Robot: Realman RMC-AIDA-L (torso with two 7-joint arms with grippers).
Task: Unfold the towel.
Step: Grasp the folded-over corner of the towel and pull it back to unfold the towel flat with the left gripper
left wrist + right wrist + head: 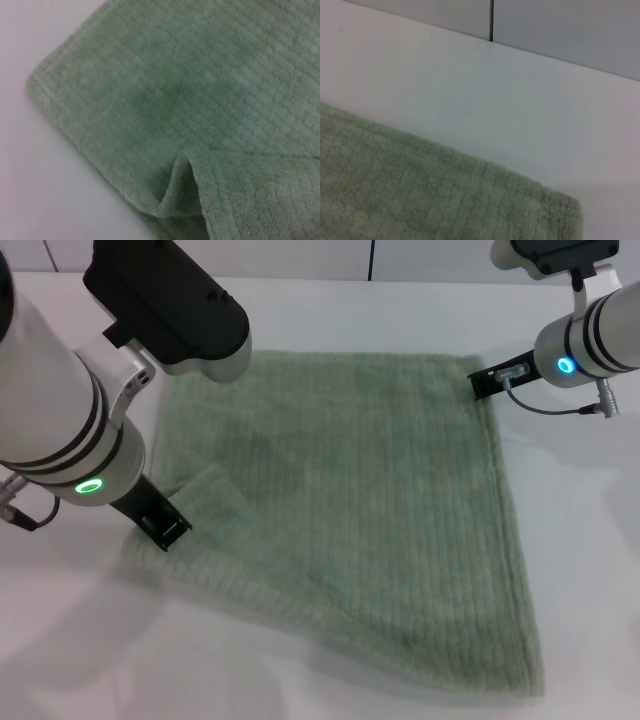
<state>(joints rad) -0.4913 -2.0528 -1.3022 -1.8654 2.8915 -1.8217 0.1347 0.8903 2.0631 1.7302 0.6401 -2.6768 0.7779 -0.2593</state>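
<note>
The pale sage-green towel lies spread almost flat on the white table. A small fold stands up near its left edge. My left gripper holds the towel up near its front left corner, right next to the fold. The left wrist view shows the ribbed towel with a raised pucker close to the hem. My right gripper is at the towel's far right corner. The right wrist view shows that corner lying on the table.
The white table runs around the towel on all sides, with most bare room on the right and in front. A pale wall with a dark seam rises behind the table's far edge.
</note>
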